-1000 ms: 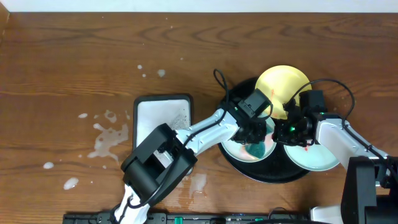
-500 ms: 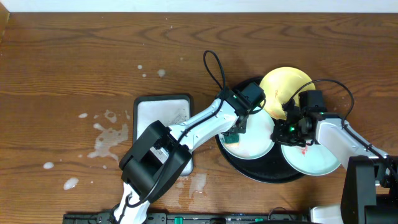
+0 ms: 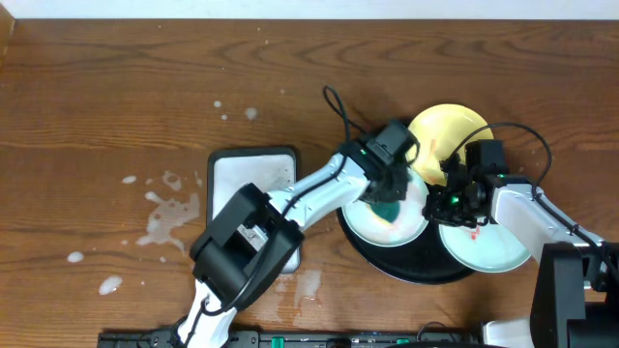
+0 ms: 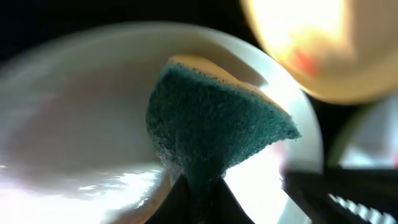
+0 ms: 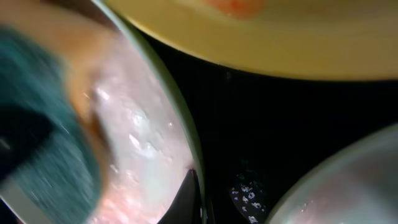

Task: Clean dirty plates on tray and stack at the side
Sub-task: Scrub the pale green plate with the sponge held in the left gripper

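Observation:
The black tray (image 3: 418,267) holds three plates. The yellow plate (image 3: 447,133) lies at its back and has a red smear (image 4: 305,61). The pale blue-green plate (image 3: 493,249) lies at the right. The mint-white plate (image 3: 372,224) lies at the left. My left gripper (image 3: 387,198) is shut on a green sponge (image 4: 214,127) and presses it on the mint-white plate (image 4: 74,118). My right gripper (image 3: 445,200) is shut on that plate's right rim (image 5: 186,149). The right wrist view also shows the sponge (image 5: 43,162), the yellow plate (image 5: 267,43) and the blue-green plate (image 5: 354,186).
A small white rectangular tray (image 3: 247,179) with a dark rim lies left of the black tray, partly under the left arm. Water splashes (image 3: 164,217) spot the wooden table at the left. Cables loop above both wrists.
The left gripper has swept the sponge from the plate's right side to its left edge and back to its middle. The right gripper has stayed on the rim.

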`<state>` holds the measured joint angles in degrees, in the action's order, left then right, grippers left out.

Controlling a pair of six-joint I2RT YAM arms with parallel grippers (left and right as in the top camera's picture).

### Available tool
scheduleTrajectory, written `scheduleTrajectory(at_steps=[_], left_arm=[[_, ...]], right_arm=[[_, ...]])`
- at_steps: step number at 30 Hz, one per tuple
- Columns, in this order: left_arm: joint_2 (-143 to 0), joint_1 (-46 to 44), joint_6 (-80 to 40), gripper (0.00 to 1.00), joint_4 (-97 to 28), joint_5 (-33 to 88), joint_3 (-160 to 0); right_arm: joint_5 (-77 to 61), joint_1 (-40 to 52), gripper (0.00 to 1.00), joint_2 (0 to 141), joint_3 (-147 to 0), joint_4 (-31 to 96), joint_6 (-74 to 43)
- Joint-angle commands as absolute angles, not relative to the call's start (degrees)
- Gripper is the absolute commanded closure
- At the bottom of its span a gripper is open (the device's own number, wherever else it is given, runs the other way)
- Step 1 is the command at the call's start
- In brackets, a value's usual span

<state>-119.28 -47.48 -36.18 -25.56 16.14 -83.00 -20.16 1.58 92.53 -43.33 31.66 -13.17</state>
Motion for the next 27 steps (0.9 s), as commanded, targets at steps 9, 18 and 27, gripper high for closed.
scheduleTrajectory(at_steps=[9,18,27], left_arm=[[-121.7,-50.4,-36.8,0.92,-35.3,6.1,-82.4],[-120.9,-48.7,-37.1,0.92,-48.8,-15.1,-88.3],[-114.2,-48.5,-37.1,0.92,-51.4,-5.7,-95.0]], right_arm=[[-13.5,1.6,0.99,94.1,-42.4,32.4,-12.6],[-13.5,1.6,0.99,94.1,-42.4,32.3,-12.6],[-13.5,1.6,0.97,94.1,-42.4,31.8,-12.6]])
